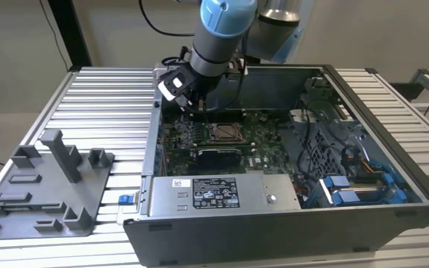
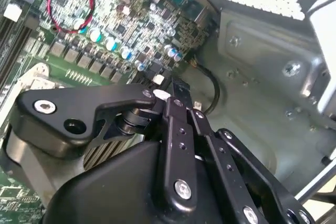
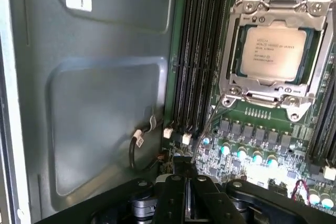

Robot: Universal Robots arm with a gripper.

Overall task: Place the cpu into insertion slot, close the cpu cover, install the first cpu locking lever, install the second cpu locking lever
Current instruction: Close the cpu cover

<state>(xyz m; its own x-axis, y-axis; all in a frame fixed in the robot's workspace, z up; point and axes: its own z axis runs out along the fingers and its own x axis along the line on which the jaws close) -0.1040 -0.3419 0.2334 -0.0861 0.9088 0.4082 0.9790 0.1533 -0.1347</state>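
Observation:
The cpu (image 3: pixel 273 51) lies silver face up in the insertion slot (image 3: pixel 262 98) on the green board. The cpu cover (image 3: pixel 233 45), a silvery frame, lies flat around the chip. A thin wire locking lever (image 3: pixel 210 127) runs from the slot's corner to my gripper (image 3: pixel 186 170), whose black fingers are shut on its end. In the exterior view my gripper (image 1: pixel 192 103) hangs tilted inside the open case, just to the exterior view's left of the slot (image 1: pixel 225 132). The second wrist view has the closed gripper (image 2: pixel 170 92) above the board near the case wall.
Long memory slots (image 3: pixel 197 51) run between the socket and the grey case wall (image 3: pixel 105 103). A black cable (image 2: pixel 212 90) curls close to the fingertips. A power supply (image 1: pixel 218 192) and blue drive bays (image 1: pixel 356 187) sit in the case's near side. A grey fixture (image 1: pixel 51 184) lies on the table.

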